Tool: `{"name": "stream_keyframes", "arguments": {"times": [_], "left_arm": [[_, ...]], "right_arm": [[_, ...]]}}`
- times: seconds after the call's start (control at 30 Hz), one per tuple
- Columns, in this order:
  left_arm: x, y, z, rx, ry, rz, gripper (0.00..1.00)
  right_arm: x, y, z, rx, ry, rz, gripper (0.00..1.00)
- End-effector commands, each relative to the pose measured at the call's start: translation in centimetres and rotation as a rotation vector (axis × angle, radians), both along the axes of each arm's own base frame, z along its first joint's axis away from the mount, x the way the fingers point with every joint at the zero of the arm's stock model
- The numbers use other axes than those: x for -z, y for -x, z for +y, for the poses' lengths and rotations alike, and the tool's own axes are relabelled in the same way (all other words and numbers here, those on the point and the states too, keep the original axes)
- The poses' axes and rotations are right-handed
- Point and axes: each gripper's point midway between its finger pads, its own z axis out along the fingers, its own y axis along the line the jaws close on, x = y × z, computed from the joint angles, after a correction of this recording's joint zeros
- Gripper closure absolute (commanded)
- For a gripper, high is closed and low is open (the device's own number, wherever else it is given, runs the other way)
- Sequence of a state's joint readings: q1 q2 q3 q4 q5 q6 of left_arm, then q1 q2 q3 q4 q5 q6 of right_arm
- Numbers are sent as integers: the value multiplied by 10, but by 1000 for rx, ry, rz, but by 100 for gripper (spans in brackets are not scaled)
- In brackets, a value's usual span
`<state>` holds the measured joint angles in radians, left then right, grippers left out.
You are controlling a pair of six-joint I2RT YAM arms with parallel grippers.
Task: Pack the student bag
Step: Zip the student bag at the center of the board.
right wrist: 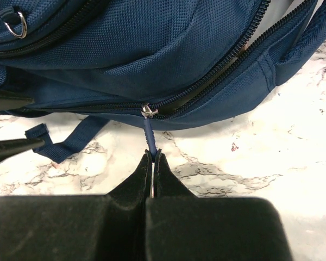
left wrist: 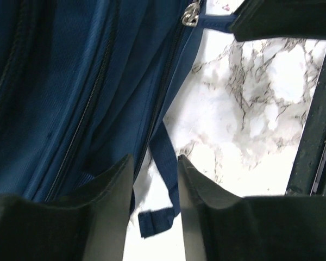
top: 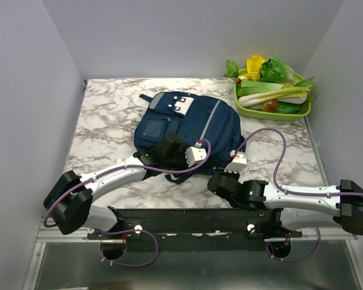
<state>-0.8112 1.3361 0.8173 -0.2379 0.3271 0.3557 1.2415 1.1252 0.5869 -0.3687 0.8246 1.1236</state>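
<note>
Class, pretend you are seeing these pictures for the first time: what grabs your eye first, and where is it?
The navy student bag lies in the middle of the marble table, with both arms at its near edge. The right claw is shut on the blue zipper pull; the left claw stands open astride a loose strap. A green tray of vegetables sits at the far right corner.

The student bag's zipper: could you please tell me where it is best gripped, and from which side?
Grip the blue pull tab hanging from the metal slider, coming in from the student bag's near edge, low over the table. The tab sticks out flat and thin toward the arms, easy to pinch; the right end effector is shut on it there.
</note>
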Motion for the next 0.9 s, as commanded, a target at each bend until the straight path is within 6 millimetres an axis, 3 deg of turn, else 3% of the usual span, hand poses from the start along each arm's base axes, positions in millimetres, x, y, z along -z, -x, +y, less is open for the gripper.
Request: {"name": "stream_keyframes", "arguments": {"times": [0.0,0.17,0.27,0.33,0.43,0.47,0.53,0.6,0.87], "left_arm": [[2,-1,-25,60,42,-52,51],[22,-7,-35,88,6,-134,43],[30,-20,-36,42,-11,-205,44],[33,-32,-32,-19,-43,-269,49],[36,-40,-26,-76,-60,-337,64],[33,-43,-27,-82,-51,-363,74],[33,-45,-26,-80,-69,-389,83],[35,-42,-25,-70,-89,-385,100],[29,-25,-11,-35,-95,-354,100]], "right_arm": [[5,-1,-22,54,66,-10,99],[-3,-5,-16,65,43,-20,99],[-8,-5,-17,85,9,-22,99],[-9,-5,-18,110,-35,-15,100],[-12,-4,-19,144,-119,4,100],[-13,-4,-18,146,-137,10,99],[-18,-7,-18,163,-166,12,99],[-18,-11,-23,189,-174,32,100],[-23,-25,-62,356,-196,27,100]]}}
